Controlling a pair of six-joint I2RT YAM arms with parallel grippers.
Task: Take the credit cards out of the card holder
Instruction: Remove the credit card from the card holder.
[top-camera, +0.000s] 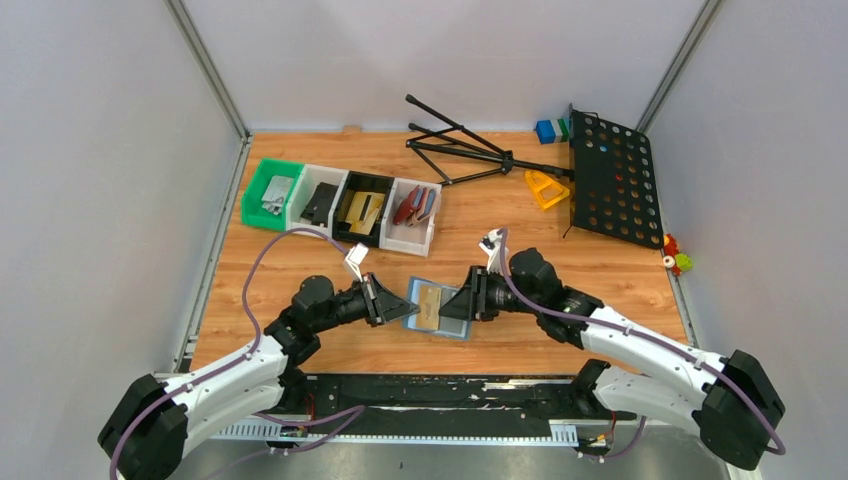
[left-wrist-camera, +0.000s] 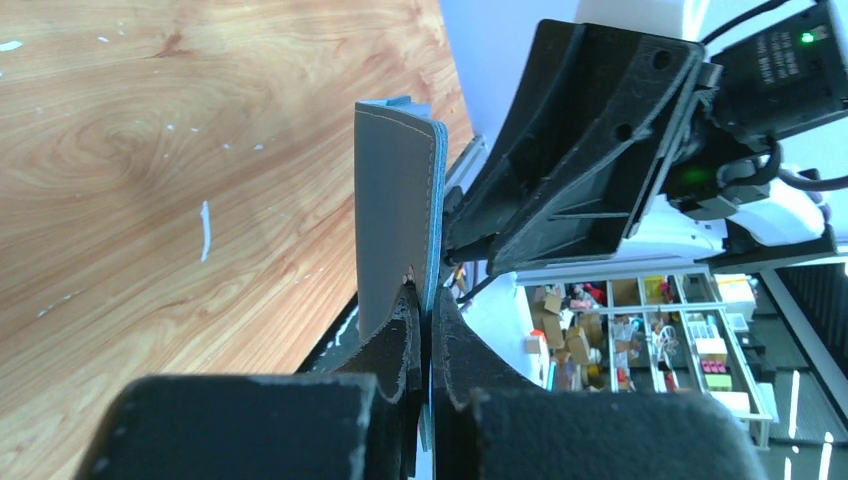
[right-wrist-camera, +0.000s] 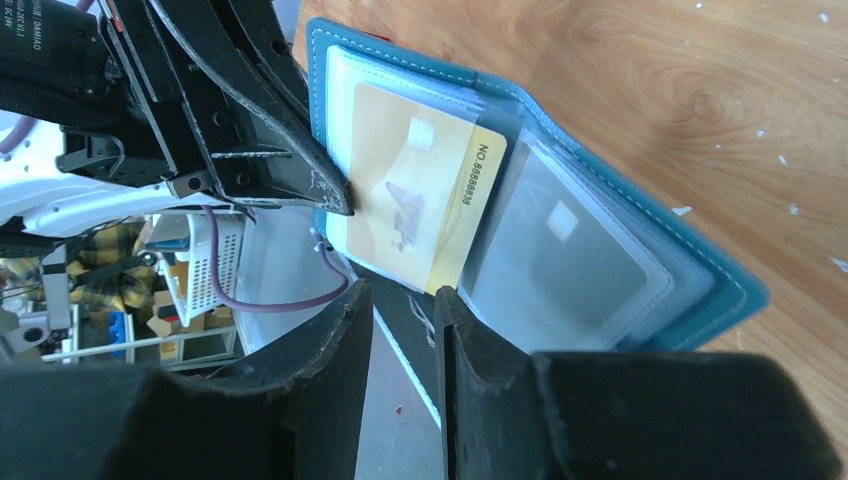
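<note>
The slate-blue card holder (top-camera: 432, 309) is held open above the table's front middle, its lighter slotted inside facing up. My left gripper (top-camera: 398, 305) is shut on the holder's left edge; the left wrist view shows it (left-wrist-camera: 425, 305) pinching the wallet (left-wrist-camera: 395, 200) edge-on. A gold-tan credit card (right-wrist-camera: 415, 195) sticks partly out of a clear slot. My right gripper (right-wrist-camera: 402, 290) is narrowly open and empty, its fingertips just at that card's near edge; in the top view it (top-camera: 462, 302) hovers over the holder's right half. A greyish pane (right-wrist-camera: 570, 250) fills the other slot; I cannot tell if it is a card.
A row of bins stands at the back left: green (top-camera: 268, 193), white (top-camera: 318, 200), black (top-camera: 362, 208), and white (top-camera: 413, 212) holding a dark red wallet. A folded black music stand (top-camera: 610, 185) and its tripod (top-camera: 460, 150) lie at the back right. A black rail (top-camera: 440, 395) edges the front.
</note>
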